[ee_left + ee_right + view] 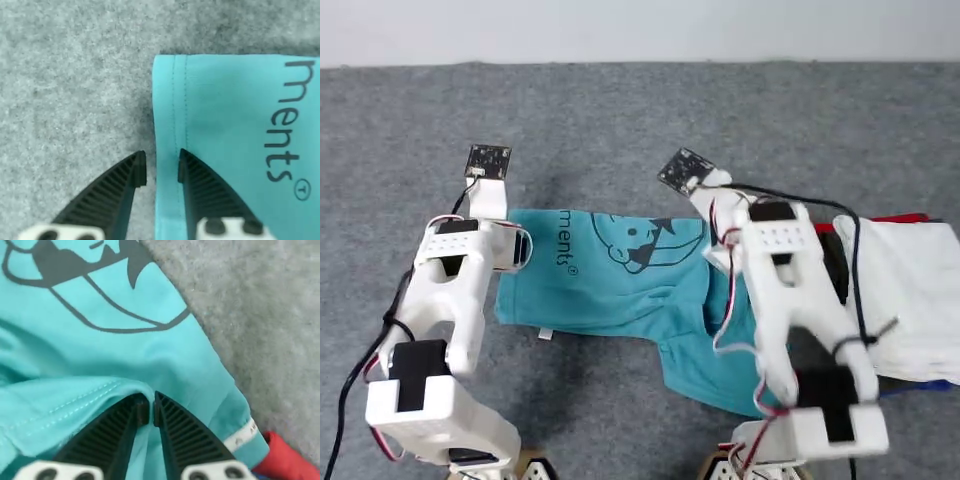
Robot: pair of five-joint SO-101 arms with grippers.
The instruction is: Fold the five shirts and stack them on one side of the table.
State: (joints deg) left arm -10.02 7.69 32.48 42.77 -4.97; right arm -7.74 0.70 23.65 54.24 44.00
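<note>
Currently pinching a raised fold of the teal shirt [165,355] with the right gripper [151,410], jaws clamped on cloth. Straddling its hemmed edge with the left gripper [160,167], jaws slightly parted. Spread mid-table on the grey table [620,120], near a folded white shirt [910,290].

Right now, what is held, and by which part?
The right gripper pinches a fold of the teal shirt at a stitched seam. The left gripper straddles its hem, open.

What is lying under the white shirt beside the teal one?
A red edge shows at the far side of the white shirt, a blue edge at its near side. The rest is covered.
</note>
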